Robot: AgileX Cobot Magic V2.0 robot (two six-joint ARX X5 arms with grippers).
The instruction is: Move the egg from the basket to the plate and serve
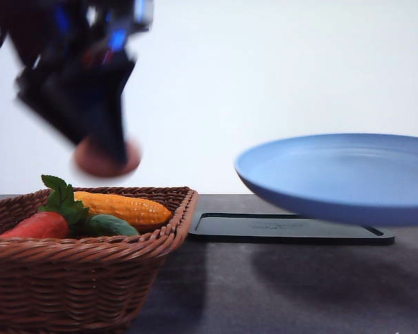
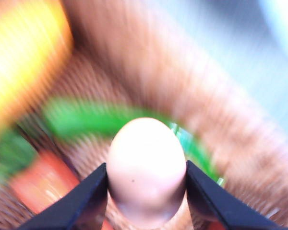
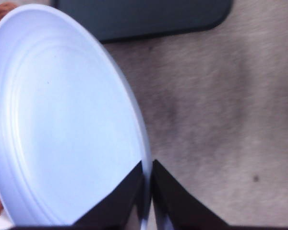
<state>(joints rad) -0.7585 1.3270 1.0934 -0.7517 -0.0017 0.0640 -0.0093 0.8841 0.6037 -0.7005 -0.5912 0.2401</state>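
In the front view, the left gripper (image 1: 106,154), dark and blurred, is holding the egg (image 1: 106,158) in the air above the wicker basket (image 1: 76,278), which is sitting at about 7 o'clock in the picture. Inside the basket an ear of corn (image 1: 122,207), a red vegetable with green leaves (image 1: 38,224) and a green vegetable (image 1: 111,225) are lying. At 3 o'clock the light blue plate (image 1: 341,174) is floating above the black tray (image 1: 285,228) and the dark table (image 1: 299,292), not touching them.

In the left wrist view, the two black fingers (image 2: 81,201) are pressing on both sides of the pale egg (image 2: 146,170); behind it the basket weave (image 2: 192,91) is very blurred.

In the right wrist view, the right gripper (image 3: 148,191) is pinching narrowly on the rim of the plate (image 3: 62,120), one finger on each face. The tray (image 3: 144,17) is lying at 12 o'clock, the table (image 3: 221,120) at 3 o'clock.
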